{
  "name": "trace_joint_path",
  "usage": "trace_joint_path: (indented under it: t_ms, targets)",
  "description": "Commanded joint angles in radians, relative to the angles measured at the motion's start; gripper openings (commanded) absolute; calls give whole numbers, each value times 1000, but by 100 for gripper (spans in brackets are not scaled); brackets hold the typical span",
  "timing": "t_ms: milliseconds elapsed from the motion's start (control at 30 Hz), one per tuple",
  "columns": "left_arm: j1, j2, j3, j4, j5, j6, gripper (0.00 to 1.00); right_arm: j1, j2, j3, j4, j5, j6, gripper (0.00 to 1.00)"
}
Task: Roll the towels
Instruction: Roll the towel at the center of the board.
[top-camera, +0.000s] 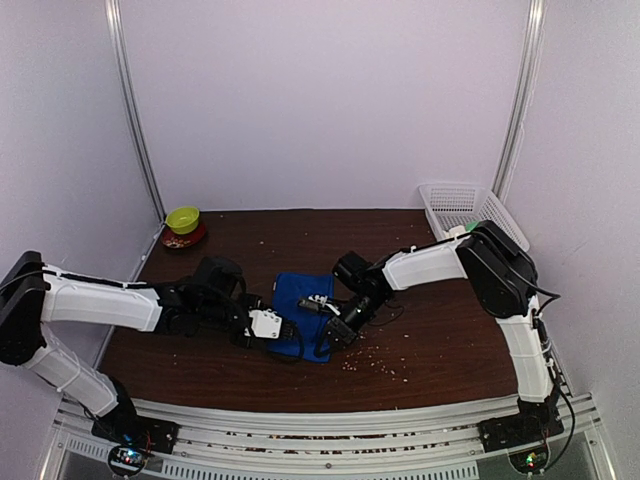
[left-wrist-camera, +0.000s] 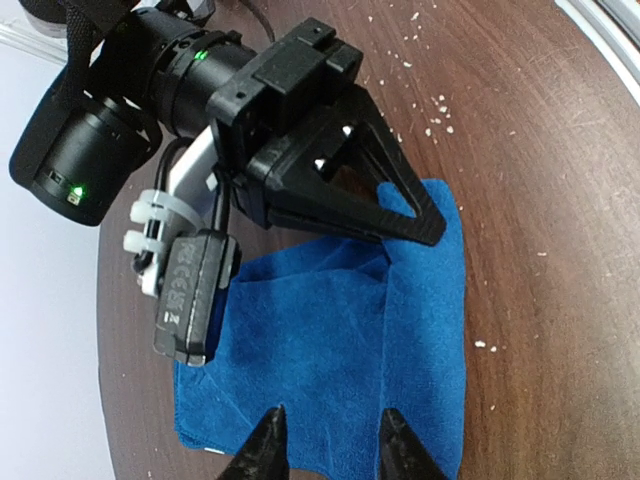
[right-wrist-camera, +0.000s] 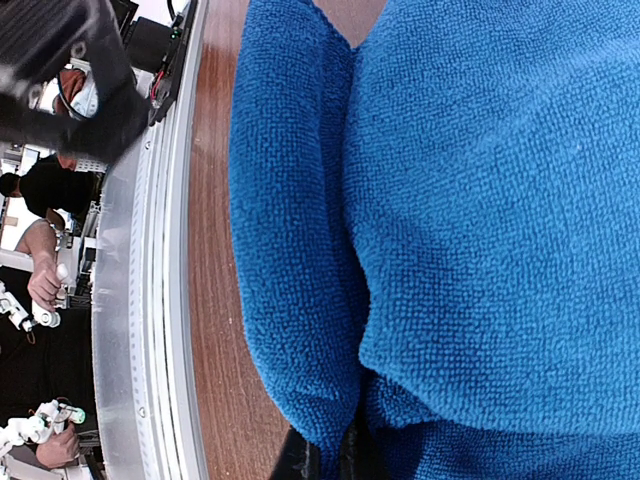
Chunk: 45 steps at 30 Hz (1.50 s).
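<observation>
1. Right gripper (right-wrist-camera: 328, 464): closed on a raised fold of the blue towel (right-wrist-camera: 480, 200), on the side facing the basket (top-camera: 470, 212).
2. Left gripper (left-wrist-camera: 333, 448): parted and empty, over the towel edge away from the basket.
3. Blue towel lies on the bench (top-camera: 440, 340), well apart from the basket. Judged barely begun, since no roll has formed.

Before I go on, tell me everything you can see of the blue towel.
The blue towel is plain royal-blue terry cloth, lying near the middle of the dark wooden table, folded into a rumpled, roughly rectangular pad, not yet rolled. One fold is drawn up into a ridge where the right gripper has its jaws closed on it. The left gripper sits at the opposite edge, jaws open over the cloth; contact there is unclear.
</observation>
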Motion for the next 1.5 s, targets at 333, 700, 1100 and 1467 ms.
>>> trace_joint_path:
  t_ms: [333,700,1100,1467]
  targets:
    - [-15,155,106,-107,44,-32,37,-3,59,-42,-63,132,12,0]
    - [-14,177,110,-86,36,-63,15,-2,57,-61,-55,132,6,0]
    - [35,258,132,-108,-14,-132,0,-3,-63,-91,-21,182,9,18]
    - [114,333,214,-217,72,-178,0,-7,-297,-202,123,328,9,40]
